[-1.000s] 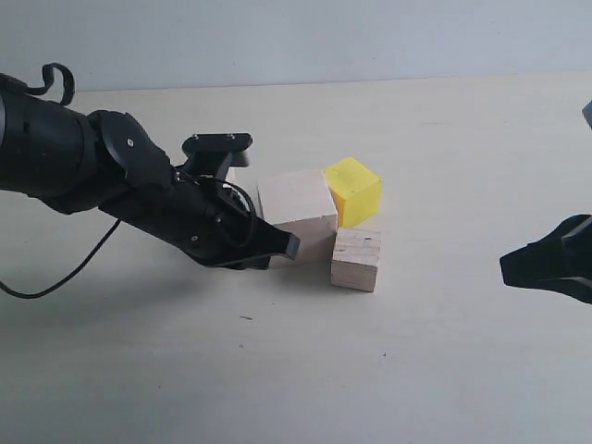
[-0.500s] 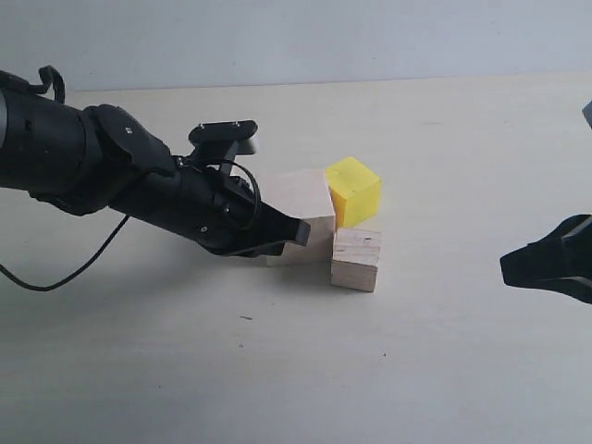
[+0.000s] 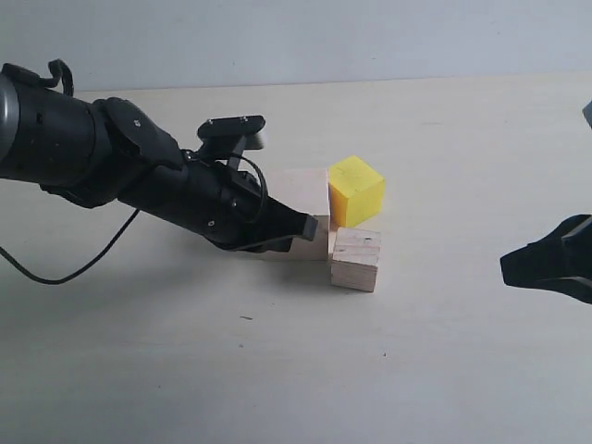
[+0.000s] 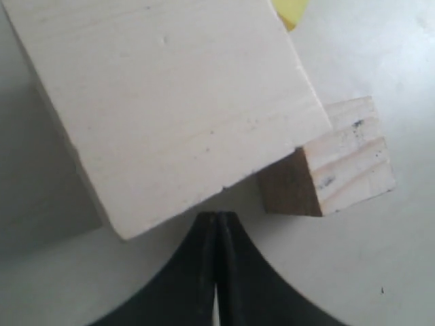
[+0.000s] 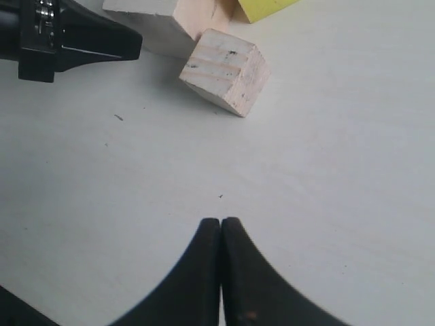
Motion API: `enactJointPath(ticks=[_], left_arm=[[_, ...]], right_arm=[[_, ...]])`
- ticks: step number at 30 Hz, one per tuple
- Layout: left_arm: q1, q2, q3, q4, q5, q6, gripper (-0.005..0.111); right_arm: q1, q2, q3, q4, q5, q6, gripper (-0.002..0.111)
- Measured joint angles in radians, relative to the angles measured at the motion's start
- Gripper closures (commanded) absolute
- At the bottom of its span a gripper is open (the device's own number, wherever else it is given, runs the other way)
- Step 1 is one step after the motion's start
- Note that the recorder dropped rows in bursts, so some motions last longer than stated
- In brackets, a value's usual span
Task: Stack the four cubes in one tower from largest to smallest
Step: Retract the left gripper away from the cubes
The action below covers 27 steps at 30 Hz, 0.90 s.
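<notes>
Three cubes sit close together on the pale table [image 3: 277,370], and both my grippers are closed on nothing.

My left gripper [image 3: 298,225] has its jaws pressed flat together. The tips are low at the near side of the large pale wood cube [image 4: 170,102]. That cube fills the space straight ahead of the tips, and I cannot tell whether they touch it or stand just off it. The medium wood cube [image 4: 340,163], marked with dark specks, lies ahead and off to one side of the left tips. It is tucked in at the large cube's corner, with its end grain turned toward my wrist. The yellow cube [image 3: 356,190] is beyond the large pale wood cube from these jaws, right beside it and just behind the medium wood cube.

My right gripper [image 5: 221,221] hovers over bare table with its jaws also together, well apart from the group. The medium wood cube is the nearest one ahead of its tips. The large cube and the yellow cube lie further on, with my left gripper's black fingers reaching in beside them.
</notes>
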Motion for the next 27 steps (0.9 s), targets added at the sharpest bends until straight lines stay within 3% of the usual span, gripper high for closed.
enactJointPath(ticks=[8, 14, 21, 27], left_arm=[[0.002, -0.194, 0.000, 0.035, 0.047, -0.010, 0.107], [0.011, -0.415, -0.004, 0.223, 0.037, -0.143, 0.107], [0.052, -0.568, -0.004, 0.488, 0.054, -0.366, 0.107], [0.080, -0.642, 0.030, 0.540, 0.120, -0.431, 0.107]], right_arm=[[0.000, 0.000, 0.000, 0.000, 0.004, 0.000, 0.108], [0.000, 0.006, -0.028, 0.011, -0.033, 0.000, 0.108], [0.000, 0.097, -0.248, 0.018, -0.064, -0.061, 0.108], [0.008, 0.287, -0.459, 0.006, -0.073, -0.077, 0.108]])
